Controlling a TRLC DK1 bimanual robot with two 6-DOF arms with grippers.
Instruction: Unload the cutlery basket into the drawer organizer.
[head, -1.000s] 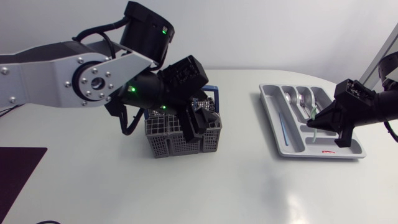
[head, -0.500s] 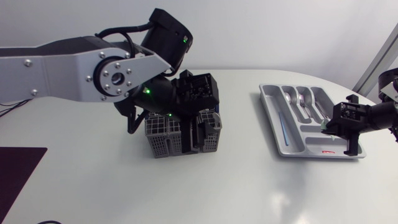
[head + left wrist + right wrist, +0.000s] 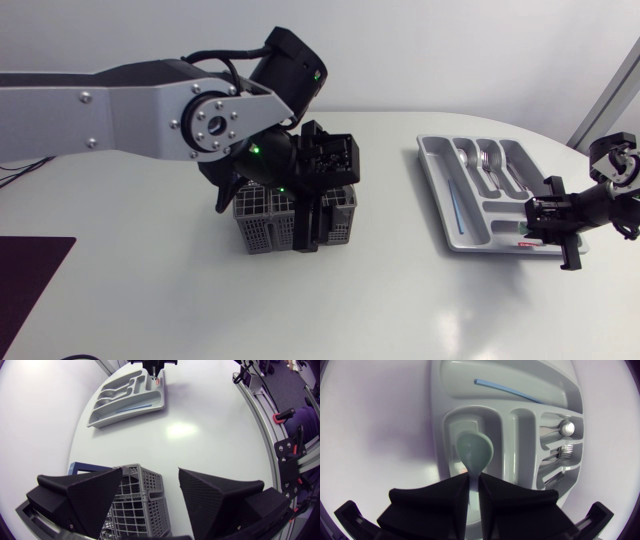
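Pale-green spoon (image 3: 475, 452): handle pinched between the nearly closed fingers of the right hand (image 3: 474, 484), bowl hanging over the short cross compartment at the end of the grey drawer organizer (image 3: 450, 390) nearest that hand; not yet laid down. Blue utensil (image 3: 510, 391) in the long compartment, metal cutlery (image 3: 565, 427) in the parallel slots. Grey mesh cutlery basket (image 3: 137, 505) on the white bench (image 3: 400, 300), well apart from the organizer. Left hand (image 3: 150, 472) poised over it, fingers spread wide, holding nothing; basket contents not discernible. Hazards, as judged: spoon let go tilted or too high, bouncing onto a divider or the rim; broad left fingers catching the basket wall on descent, shoving or tipping it.
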